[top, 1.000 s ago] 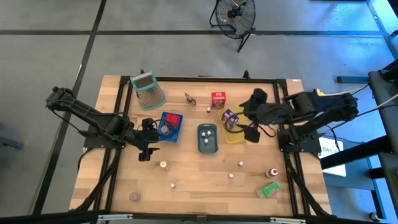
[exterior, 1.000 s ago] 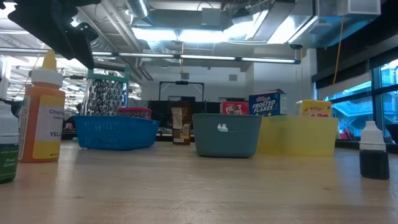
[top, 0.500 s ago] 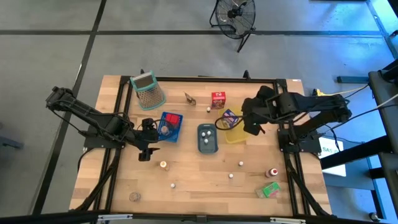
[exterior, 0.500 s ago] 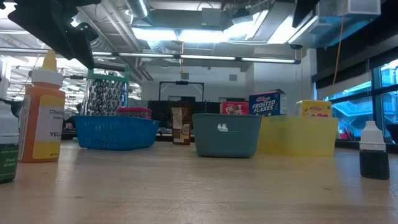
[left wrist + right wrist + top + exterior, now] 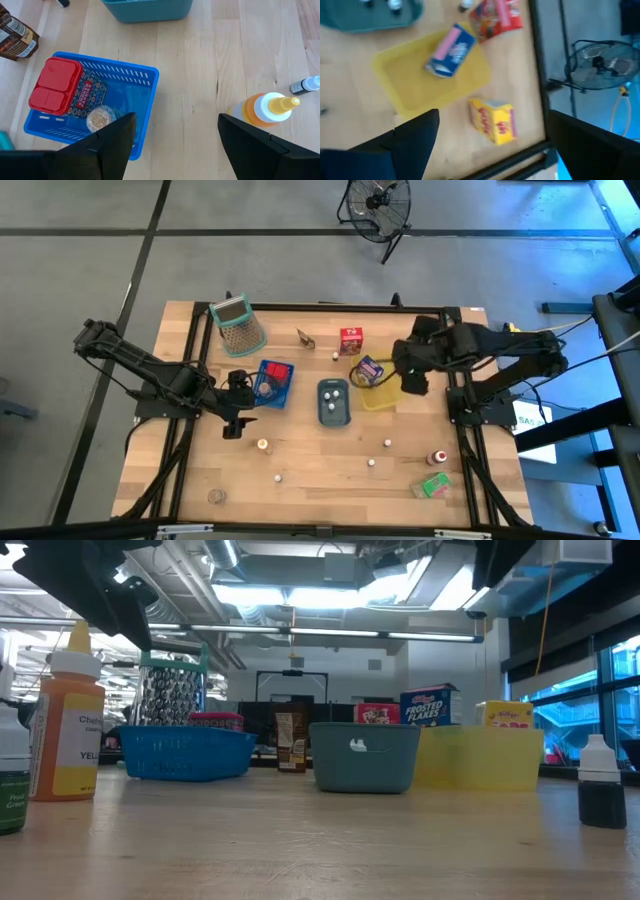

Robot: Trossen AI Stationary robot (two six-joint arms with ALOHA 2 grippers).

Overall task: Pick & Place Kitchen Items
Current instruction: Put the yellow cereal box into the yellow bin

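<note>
My left gripper (image 5: pixel 176 122) hangs open above the table between the blue tray (image 5: pixel 90 107) and an orange squeeze bottle (image 5: pixel 262 110). The tray holds a red box, a packet and a round brown piece. My right gripper (image 5: pixel 412 378) hangs open, pointing steeply down over the right side of the yellow tray (image 5: pixel 415 80). A blue-purple carton (image 5: pixel 450 50) lies in that tray. A yellow carton (image 5: pixel 492 120) lies on the table beside the tray, below my right fingers. The red carton (image 5: pixel 351 340) stands near the far edge.
The grey-blue tray (image 5: pixel 333 402) sits between the blue and yellow trays. The grater (image 5: pixel 238 323) and a brown carton (image 5: pixel 305 338) stand at the far side. Small white pieces (image 5: pixel 371 463), a red-capped bottle (image 5: pixel 436 457) and a green carton (image 5: pixel 433 485) lie near the front right.
My right gripper has tipped more steeply downward and come down a little over the yellow tray's right side, staying open. No object has moved.
</note>
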